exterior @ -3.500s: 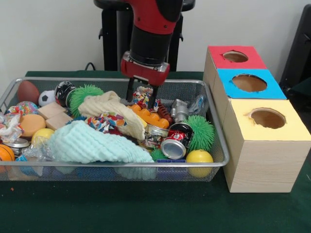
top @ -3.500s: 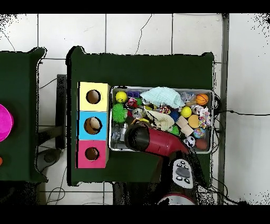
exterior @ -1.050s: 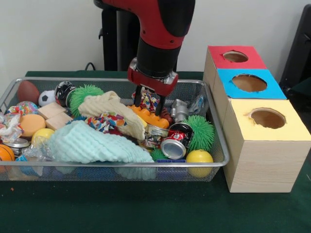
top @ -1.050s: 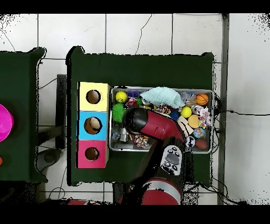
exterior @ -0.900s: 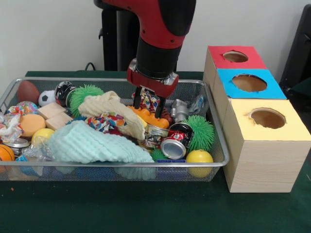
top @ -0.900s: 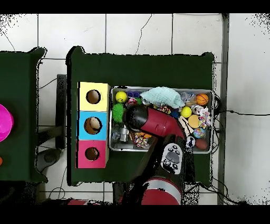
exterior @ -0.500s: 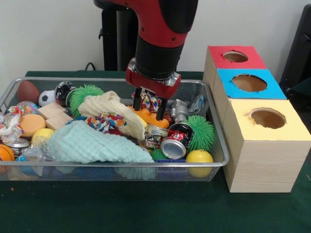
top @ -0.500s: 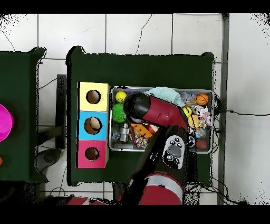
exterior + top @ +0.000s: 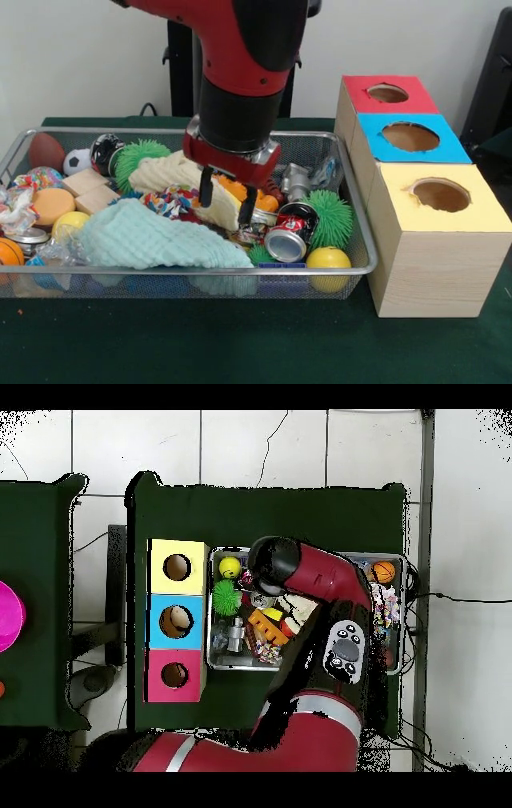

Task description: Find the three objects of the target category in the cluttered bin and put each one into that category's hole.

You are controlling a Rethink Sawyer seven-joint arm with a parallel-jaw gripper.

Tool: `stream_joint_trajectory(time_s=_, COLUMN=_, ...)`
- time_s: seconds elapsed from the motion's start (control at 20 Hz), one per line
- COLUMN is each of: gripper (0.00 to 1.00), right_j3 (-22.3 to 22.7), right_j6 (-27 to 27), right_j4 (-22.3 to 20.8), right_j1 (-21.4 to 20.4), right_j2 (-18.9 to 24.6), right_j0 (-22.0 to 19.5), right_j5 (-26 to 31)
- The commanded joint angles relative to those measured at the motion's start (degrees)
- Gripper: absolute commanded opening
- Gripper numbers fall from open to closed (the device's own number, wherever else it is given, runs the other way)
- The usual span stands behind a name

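My gripper (image 9: 226, 202) hung low over the middle of the wire bin (image 9: 362, 240), fingers (image 9: 206, 192) spread apart and holding nothing, their tips down at the cream cloth (image 9: 178, 174) and straddling its right end. The mint cloth (image 9: 148, 236) lay just in front of it, against the bin's near wall. Behind my right-hand finger in the front view sat the orange toy (image 9: 254, 194), with the crushed red can (image 9: 291, 232) near it and a green spiky ball (image 9: 331, 218) beside that. A yellow ball (image 9: 328, 259) rested in the near right corner of the bin. At the left end were another green spiky ball (image 9: 138, 155), a small football (image 9: 77, 160), wooden blocks (image 9: 86, 190) and an orange ball (image 9: 9, 250).

Beside the bin stood the box (image 9: 432, 256) with three holes (yellow nearest the camera, then blue, then red). Which objects belonged to the target category I could not tell.

From overhead my arm (image 9: 320, 584) covered much of the bin (image 9: 211, 654); the yellow ball (image 9: 229, 567) and green spiky ball (image 9: 224, 596) showed at the end next to the box (image 9: 176, 683).
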Motion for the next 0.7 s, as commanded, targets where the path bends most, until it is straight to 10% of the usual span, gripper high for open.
stream_joint_trajectory(time_s=0.05, gripper=1.00, right_j3=-7.28, right_j6=10.62, right_j4=2.08, right_j1=7.14, right_j2=4.65, right_j0=-3.17, right_j5=2.59)
stream_joint_trajectory(time_s=0.7, gripper=1.00, right_j3=-4.89, right_j6=10.58, right_j4=2.89, right_j1=8.52, right_j2=6.27, right_j0=-3.37, right_j5=-2.80)
